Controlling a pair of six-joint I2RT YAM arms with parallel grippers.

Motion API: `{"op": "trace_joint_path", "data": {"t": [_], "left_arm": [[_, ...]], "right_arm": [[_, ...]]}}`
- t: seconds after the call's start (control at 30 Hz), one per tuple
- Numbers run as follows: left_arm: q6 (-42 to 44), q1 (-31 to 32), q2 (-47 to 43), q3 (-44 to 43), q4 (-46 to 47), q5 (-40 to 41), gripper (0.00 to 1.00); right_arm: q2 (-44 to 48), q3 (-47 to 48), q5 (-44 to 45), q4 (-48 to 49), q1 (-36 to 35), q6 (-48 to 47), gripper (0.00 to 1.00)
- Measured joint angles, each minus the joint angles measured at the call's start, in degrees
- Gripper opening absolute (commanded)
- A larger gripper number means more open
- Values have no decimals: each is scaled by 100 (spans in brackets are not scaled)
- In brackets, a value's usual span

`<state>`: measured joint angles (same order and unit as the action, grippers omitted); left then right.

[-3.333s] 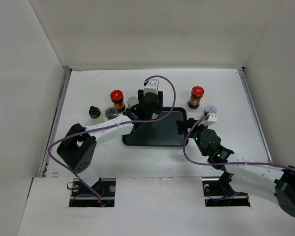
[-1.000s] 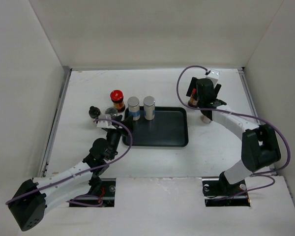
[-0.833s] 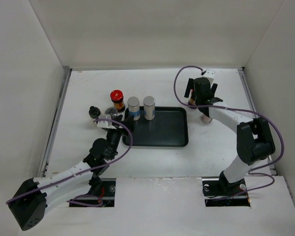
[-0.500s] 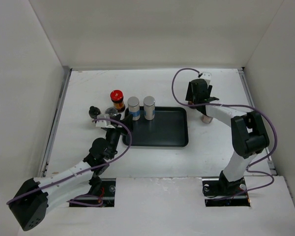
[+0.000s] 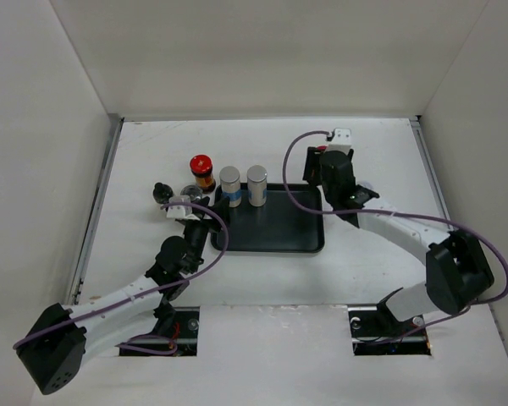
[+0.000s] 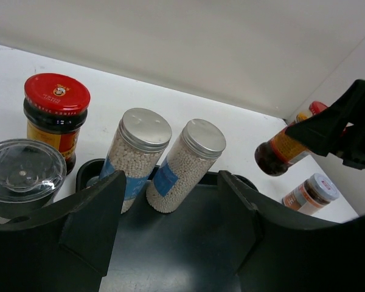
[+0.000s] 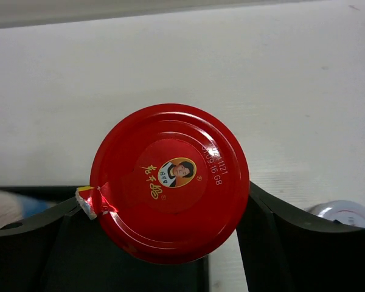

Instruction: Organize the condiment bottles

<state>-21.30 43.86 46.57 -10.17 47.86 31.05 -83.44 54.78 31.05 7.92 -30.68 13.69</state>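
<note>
Red-lidded jar [image 7: 170, 182], clamped in the right gripper [image 7: 164, 234] above the tray's [image 5: 288, 233] one-o'clock corner (tilted, in the left wrist view), could catch the rim and topple if lowered there, while two silver-capped cylinders [image 5: 229, 185] stand at eleven o'clock and the left gripper [image 6: 170, 188], spread wide, hovers at nine.

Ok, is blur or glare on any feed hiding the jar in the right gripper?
Right wrist: the red-lidded jar is sharp, lid print legible, only a small glare streak on the lid, between the dark fingers of the right gripper. Left wrist: the held jar shows slightly soft at right; the silver-capped cylinders are crisp. Top external: even light, soft shadows, but the gripper covers nearly all of the jar.
</note>
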Motion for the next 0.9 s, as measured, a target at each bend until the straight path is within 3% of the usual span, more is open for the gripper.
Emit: {"op": "trace_joint_path", "data": {"t": [0.23,0.5,0.7,0.77,0.83,0.9], "left_arm": [[-39,-42,59,0,2,-2,60],[-66,-72,52,4,2,-2,60],[-90,-72,52,15,44,-7,60],[-103,-70,52,42,96,-9,60],[-107,-70,52,72,122,-13,60],[-109,-72,52,83,129,-15,60]], "right_arm": [[-181,-98,-293,352,-901,122,64],[-1169,-96,-435,463,-1137,184,65],[-1399,-79,-348,935,-1152,216,69],[-1462,-48,-289,1023,-1158,219,75],[-1504,-20,-267,1062,-1167,232,87],[-1506,0,-225,1176,-1178,249,91]]}}
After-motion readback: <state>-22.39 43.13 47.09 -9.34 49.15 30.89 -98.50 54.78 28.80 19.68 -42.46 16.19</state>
